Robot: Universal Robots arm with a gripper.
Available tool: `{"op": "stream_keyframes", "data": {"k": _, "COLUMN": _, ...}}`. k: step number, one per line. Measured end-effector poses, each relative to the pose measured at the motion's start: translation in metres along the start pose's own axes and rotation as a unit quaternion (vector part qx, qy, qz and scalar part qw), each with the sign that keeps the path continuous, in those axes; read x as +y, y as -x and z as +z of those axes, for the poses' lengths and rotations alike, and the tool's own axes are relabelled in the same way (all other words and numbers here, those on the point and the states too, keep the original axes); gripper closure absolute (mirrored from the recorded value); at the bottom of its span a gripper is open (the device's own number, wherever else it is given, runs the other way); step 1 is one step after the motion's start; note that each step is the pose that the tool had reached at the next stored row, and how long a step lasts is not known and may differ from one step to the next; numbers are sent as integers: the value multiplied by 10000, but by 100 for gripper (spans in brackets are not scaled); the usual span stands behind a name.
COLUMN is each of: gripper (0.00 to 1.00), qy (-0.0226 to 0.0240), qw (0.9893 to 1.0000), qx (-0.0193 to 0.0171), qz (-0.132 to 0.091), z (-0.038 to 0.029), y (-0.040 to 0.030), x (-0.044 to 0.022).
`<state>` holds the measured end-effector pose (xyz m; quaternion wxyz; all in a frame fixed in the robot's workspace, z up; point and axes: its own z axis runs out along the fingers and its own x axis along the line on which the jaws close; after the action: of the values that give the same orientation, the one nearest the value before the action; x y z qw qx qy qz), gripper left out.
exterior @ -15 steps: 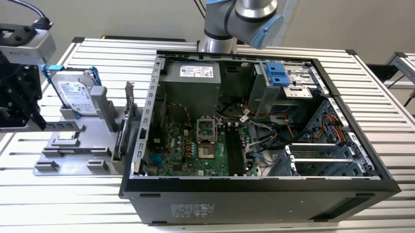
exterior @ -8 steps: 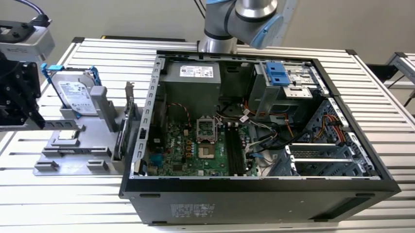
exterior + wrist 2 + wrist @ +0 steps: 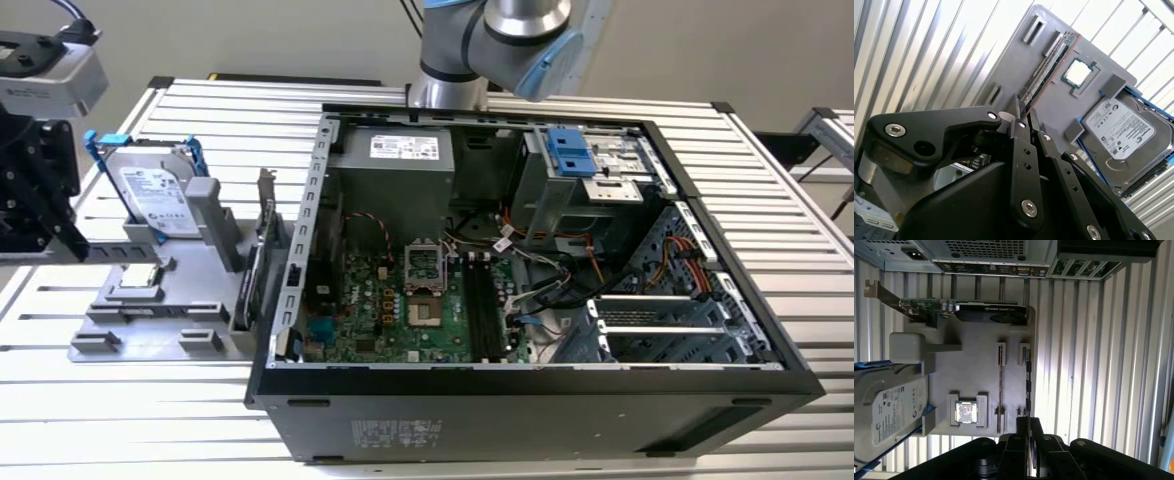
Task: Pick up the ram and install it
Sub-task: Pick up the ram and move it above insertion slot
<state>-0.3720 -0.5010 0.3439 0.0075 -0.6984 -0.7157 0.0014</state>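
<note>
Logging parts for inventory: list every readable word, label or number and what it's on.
Hard drive white label: print, not legible.
Power supply white sticker: not legible.
Computer case front stickers: not legible.
Expansion card lettering: not legible.
Nothing can be quoted.

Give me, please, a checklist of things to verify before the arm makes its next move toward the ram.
1. The ram sits in its slot on the grey fixture: ok.
2. The gripper is in line with the ram in the second wrist view: ok.
3. The gripper touches the ram: cannot tell.
4. The computer case is open, memory slots exposed: ok.
5. The cables are clear of those slots: cannot tell.
</note>
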Motion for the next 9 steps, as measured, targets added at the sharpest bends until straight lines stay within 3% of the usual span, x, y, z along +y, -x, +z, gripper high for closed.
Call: {"op": "stream_keyframes", "data": {"k": 9, "gripper": 100, "qy": 0, "qw": 10000, "qx": 0, "qz": 0, "z": -59, "y": -1, "x": -1}}
